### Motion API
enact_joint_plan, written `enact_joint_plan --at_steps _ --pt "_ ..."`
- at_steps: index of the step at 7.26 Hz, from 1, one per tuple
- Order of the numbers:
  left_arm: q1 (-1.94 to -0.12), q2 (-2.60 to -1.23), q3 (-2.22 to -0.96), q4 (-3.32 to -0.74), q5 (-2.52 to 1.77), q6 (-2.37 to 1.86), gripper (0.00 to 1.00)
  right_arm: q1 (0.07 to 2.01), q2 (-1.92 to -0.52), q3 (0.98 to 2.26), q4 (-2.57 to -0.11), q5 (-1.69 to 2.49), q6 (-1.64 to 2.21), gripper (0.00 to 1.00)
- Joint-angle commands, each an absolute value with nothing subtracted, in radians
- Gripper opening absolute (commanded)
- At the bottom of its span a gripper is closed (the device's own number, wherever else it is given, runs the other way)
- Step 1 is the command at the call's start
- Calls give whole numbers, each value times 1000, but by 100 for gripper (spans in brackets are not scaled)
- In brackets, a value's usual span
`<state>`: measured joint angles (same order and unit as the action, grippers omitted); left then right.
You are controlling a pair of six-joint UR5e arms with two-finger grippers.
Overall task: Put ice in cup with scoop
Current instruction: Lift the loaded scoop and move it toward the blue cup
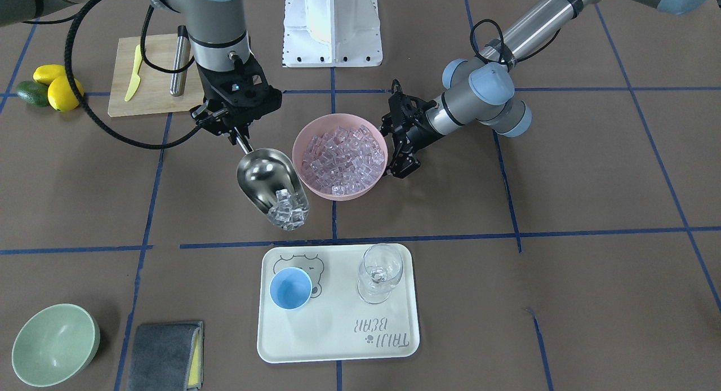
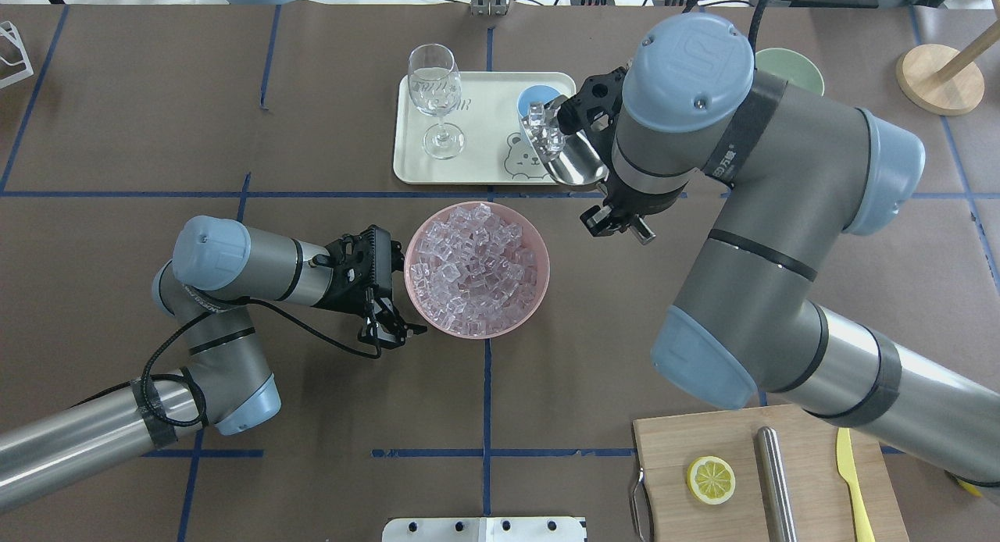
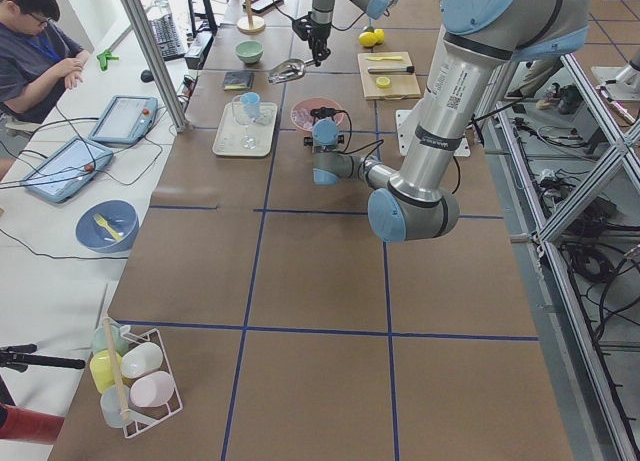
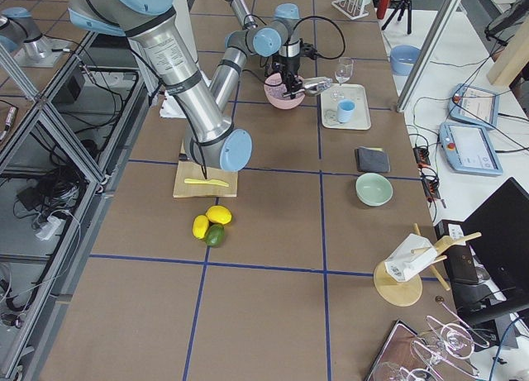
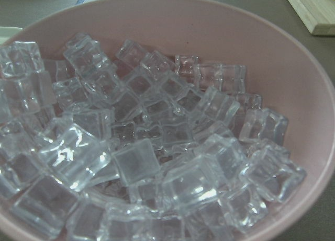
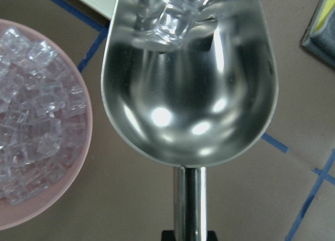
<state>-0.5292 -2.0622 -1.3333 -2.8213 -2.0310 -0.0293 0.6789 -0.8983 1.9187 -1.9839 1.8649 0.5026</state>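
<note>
While my right gripper (image 1: 236, 134) pinches the thin handle of the shiny stainless-steel scoop (image 1: 265, 180), clear glassy ice cubes (image 1: 288, 210) sit at its lip, so I judge I am mid-carry. In the front view the small light-blue plastic cup (image 1: 290, 288) stands on the cream tray (image 1: 338, 337) at six o'clock of the scoop; next I must reach over it and tip. My left gripper (image 1: 401, 164) sits at three o'clock of the round pink bowl (image 1: 301, 149); its jaws are spread. Overhead the scoop seems to overlap the cup; the front view shows a gap.
</note>
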Motion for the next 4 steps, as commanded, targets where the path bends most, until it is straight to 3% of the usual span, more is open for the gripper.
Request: enact_joint_plan --at_steps 1,4 --pt "-529 -2060 -1336 -2835 -2033 -29 100 738 -861 1806 -1983 1917 467 0" --pt "-531 -2056 -1336 -2842 -2033 -29 100 779 -848 1726 -1996 1943 309 0"
